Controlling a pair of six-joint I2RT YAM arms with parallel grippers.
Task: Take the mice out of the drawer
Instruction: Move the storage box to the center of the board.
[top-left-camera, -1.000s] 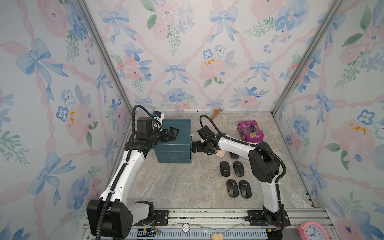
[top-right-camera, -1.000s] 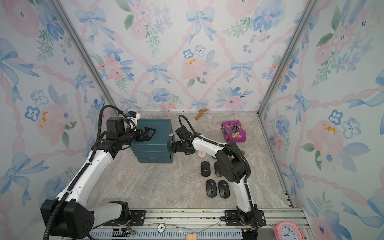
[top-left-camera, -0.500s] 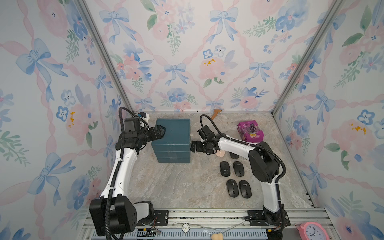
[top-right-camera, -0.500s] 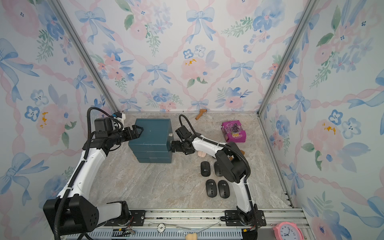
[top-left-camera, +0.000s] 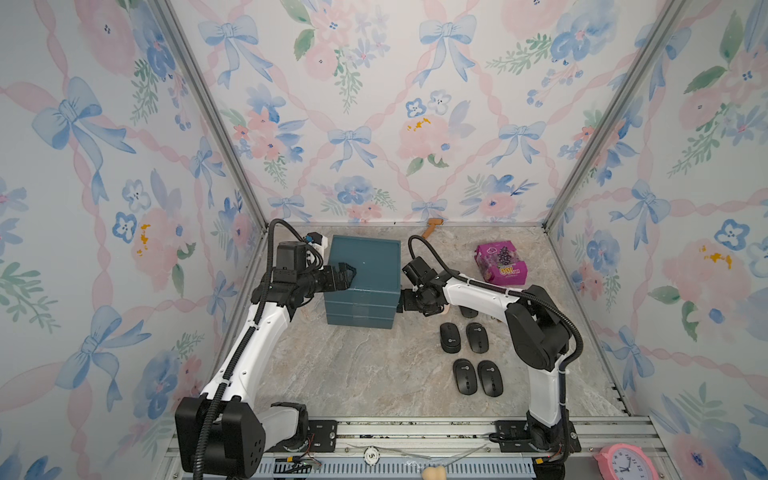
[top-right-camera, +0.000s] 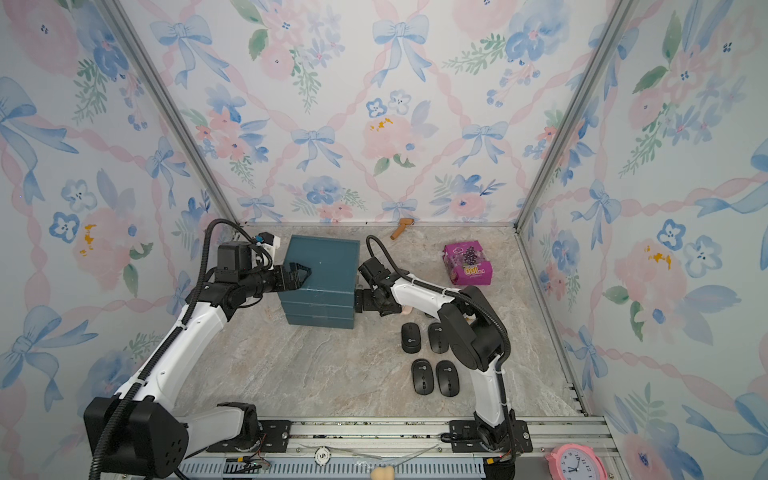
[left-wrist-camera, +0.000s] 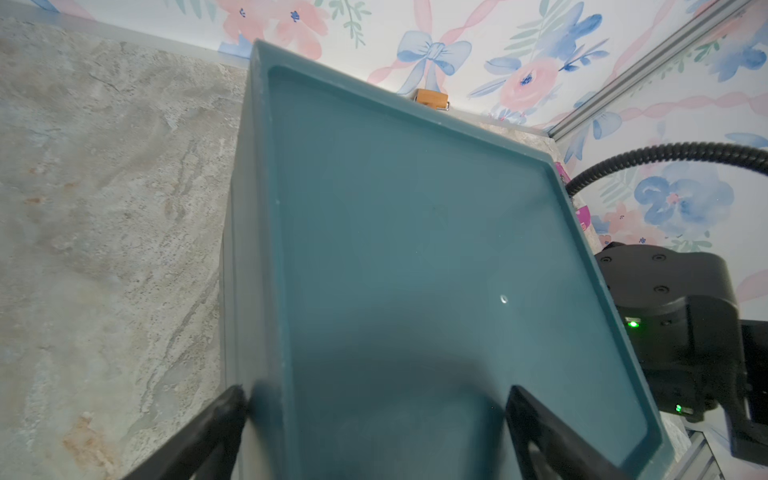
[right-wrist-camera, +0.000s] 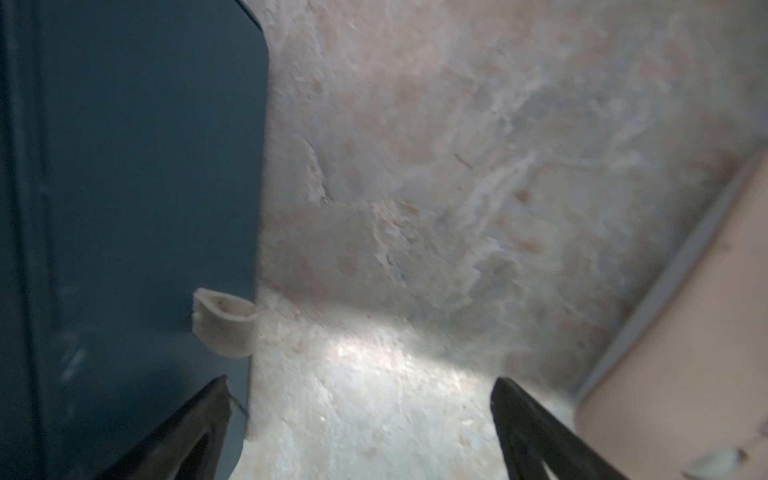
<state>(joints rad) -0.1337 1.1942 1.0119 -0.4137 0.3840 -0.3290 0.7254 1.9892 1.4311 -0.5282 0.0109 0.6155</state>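
Observation:
The teal drawer unit (top-left-camera: 361, 286) (top-right-camera: 320, 286) stands at the back left with its drawers shut. Its white handle (right-wrist-camera: 224, 324) shows in the right wrist view. Several black mice lie on the table to its right, such as one (top-left-camera: 450, 337) (top-right-camera: 410, 337) and another (top-left-camera: 490, 377). A pale pink mouse (top-left-camera: 445, 309) (right-wrist-camera: 685, 365) peeks out beside my right gripper (top-left-camera: 405, 300) (right-wrist-camera: 359, 395), which hangs open and empty at the unit's right face. My left gripper (top-left-camera: 347, 274) (left-wrist-camera: 374, 399) is open, straddling the unit's top left edge.
A purple packet (top-left-camera: 500, 264) lies at the back right. A brown object (top-left-camera: 432, 226) rests against the back wall. A pink clock (top-left-camera: 623, 461) sits beyond the front rail (top-left-camera: 415, 432). Walls close in on three sides.
My left gripper drew back to the left, then came back onto the unit's top left edge. The unit now sits slightly further right. The right gripper has moved slightly right with it.

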